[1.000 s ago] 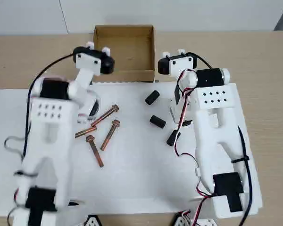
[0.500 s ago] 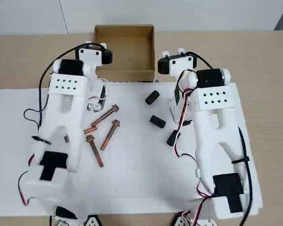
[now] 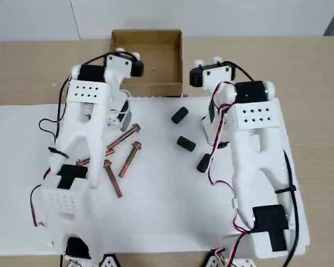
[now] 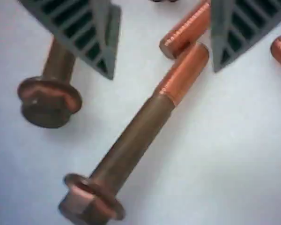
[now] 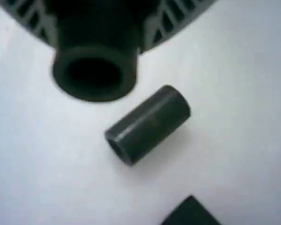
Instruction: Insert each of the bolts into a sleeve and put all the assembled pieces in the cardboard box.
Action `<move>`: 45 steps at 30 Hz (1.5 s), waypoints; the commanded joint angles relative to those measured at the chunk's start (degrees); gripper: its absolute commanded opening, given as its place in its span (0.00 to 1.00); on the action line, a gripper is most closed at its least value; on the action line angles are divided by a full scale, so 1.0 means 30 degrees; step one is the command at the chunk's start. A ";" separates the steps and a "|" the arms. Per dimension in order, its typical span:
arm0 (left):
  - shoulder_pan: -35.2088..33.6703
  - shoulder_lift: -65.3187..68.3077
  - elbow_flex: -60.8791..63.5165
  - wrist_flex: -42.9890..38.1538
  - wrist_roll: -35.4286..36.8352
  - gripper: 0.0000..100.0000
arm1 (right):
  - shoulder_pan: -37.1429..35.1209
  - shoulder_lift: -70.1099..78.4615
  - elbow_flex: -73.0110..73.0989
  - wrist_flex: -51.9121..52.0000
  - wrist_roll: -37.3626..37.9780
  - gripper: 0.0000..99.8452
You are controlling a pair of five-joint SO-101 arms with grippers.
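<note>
Several copper bolts (image 3: 123, 136) lie in a loose cluster on the white sheet (image 3: 167, 211). My left gripper (image 4: 164, 42) hangs open just above them, its grey fingers (image 4: 100, 33) straddling the threaded end of one long bolt (image 4: 131, 145); in the high view this left gripper (image 3: 122, 118) is at the cluster's far end. My right gripper (image 5: 96, 42) is shut on a black sleeve (image 5: 94, 72), whose open bore faces the camera. A second sleeve (image 5: 147, 124) lies on its side just below it. Three loose sleeves (image 3: 186, 143) lie left of the right gripper (image 3: 210, 130).
The open cardboard box (image 3: 147, 55) stands at the back between the two arms, just beyond the white sheet. The sheet's front half is bare. Wires hang from both arms.
My left arm has swung in from the left and its gripper has come down over the bolts. The right arm has hardly moved.
</note>
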 commanded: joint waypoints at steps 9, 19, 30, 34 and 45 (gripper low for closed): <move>0.0147 0.1670 -0.0864 -0.1377 -0.2432 0.13 | 0.0630 -0.0982 -0.0088 0.0249 0.0117 0.00; 0.0938 0.2696 -0.0864 -0.2637 -0.2813 0.13 | 0.0630 -0.0982 -0.0088 0.0249 0.0059 0.00; 0.1026 0.3282 -0.0864 -0.3927 -0.2813 0.13 | 0.0630 -0.0982 -0.0088 0.0220 0.0117 0.00; 0.1026 0.4366 -0.0864 -0.3839 -0.2813 0.13 | 0.0630 -0.0982 -0.0088 0.0220 0.0117 0.00; 0.1084 0.5187 -0.0982 -0.3780 -0.2813 0.00 | 0.0630 -0.0982 -0.0088 0.0220 0.0117 0.00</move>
